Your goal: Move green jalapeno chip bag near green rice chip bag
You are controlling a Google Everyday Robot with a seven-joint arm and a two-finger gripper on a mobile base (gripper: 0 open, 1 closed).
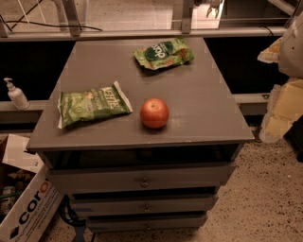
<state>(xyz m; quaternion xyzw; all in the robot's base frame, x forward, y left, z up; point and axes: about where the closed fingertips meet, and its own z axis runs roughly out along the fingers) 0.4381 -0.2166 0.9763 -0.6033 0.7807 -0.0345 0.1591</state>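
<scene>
The green jalapeno chip bag (92, 104) lies flat at the front left of the grey table top (199, 94); it is light green with white lettering and white ends. The green rice chip bag (164, 52), with a dark green round logo, lies at the back of the top, right of centre. The two bags are well apart. My gripper (211, 6) shows at the frame's upper right edge, beyond the table's right edge, away from both bags and holding nothing that I can see. Part of my arm (286, 71) fills the right edge.
A red-orange apple (154, 113) sits near the front, right of the jalapeno bag. The table has drawers (142, 179) below. A pump bottle (15, 94) stands on a ledge at left. A cardboard box (26, 212) sits on the floor at lower left.
</scene>
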